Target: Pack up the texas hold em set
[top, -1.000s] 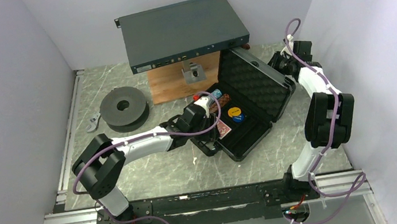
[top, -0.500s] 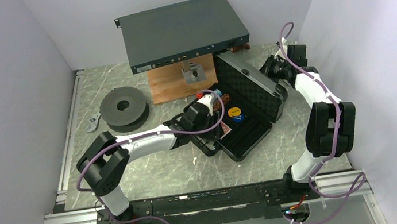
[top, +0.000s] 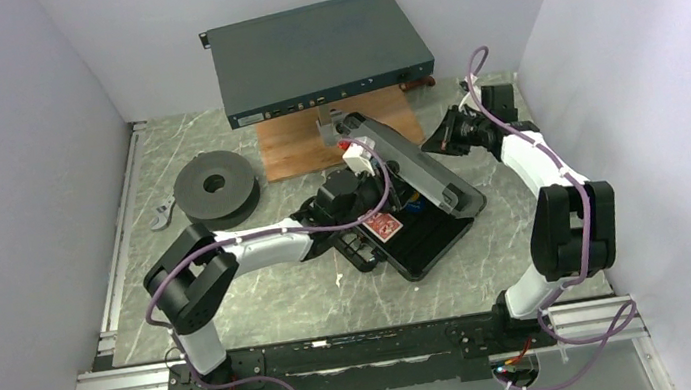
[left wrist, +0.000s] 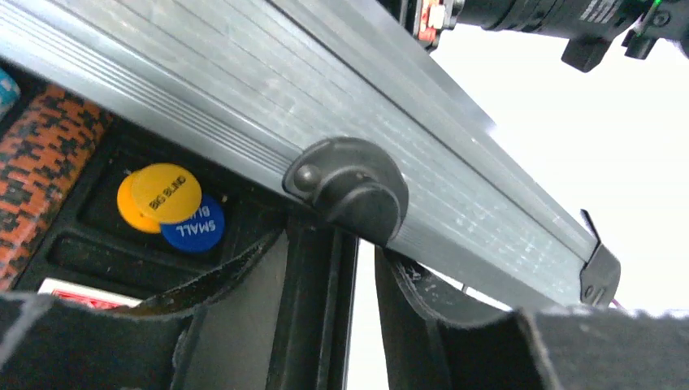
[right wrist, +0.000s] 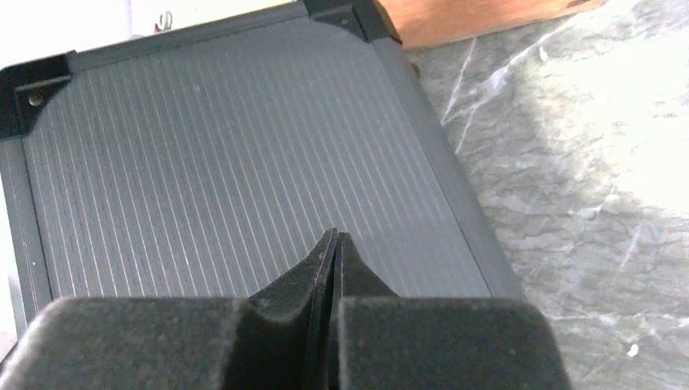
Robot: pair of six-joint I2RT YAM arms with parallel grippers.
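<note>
- At the centre of the top view, the black case [top: 431, 241] sits on the table [top: 264, 296]. Its lid [top: 413, 161] is tilted over the base, partly closed.
- My right pincer [right wrist: 335, 240], fingers pressed together, meets the lid's ribbed outer face from the upper right of the case.
- My left pincer [left wrist: 353, 272] is at the case's left edge, fingers apart, just beneath the lid's metal rim; I see nothing clamped.
- Under the lid lie a yellow disc [left wrist: 166, 192], a blue disc [left wrist: 195, 231] and a brown chip stack [left wrist: 41, 171].
- A second ago the lid leaned back, wide open; it has since swung over the base, and my right arm has followed leftward.
</note>
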